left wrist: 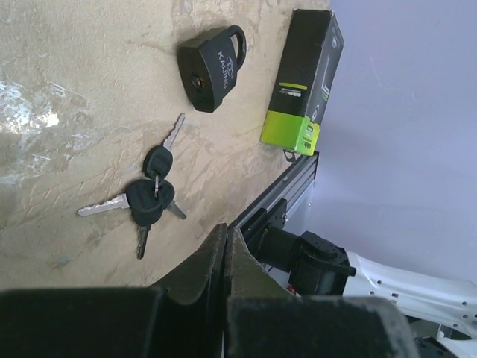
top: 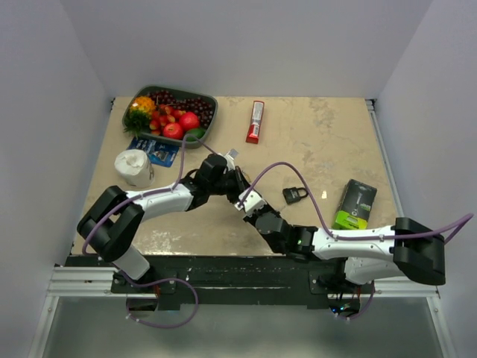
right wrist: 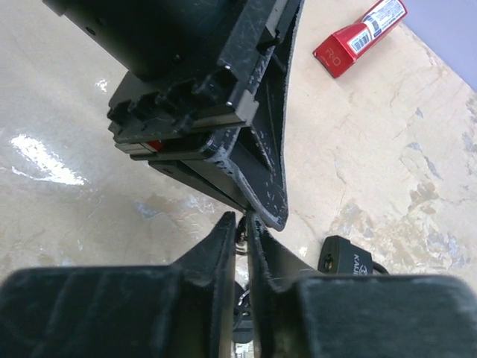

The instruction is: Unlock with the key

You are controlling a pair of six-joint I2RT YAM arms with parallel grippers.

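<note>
Bottom centre: left gripper (left wrist: 226, 233) shut, empty; ring of black-headed, silver-bladed keys (left wrist: 149, 200) loose at mid-left. Low centre, right gripper (right wrist: 239, 224) a sliver ajar, gripping nothing.

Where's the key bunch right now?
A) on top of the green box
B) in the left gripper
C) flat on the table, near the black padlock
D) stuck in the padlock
C: the left wrist view shows the key bunch lying loose on the table, apart from the black padlock.
</note>
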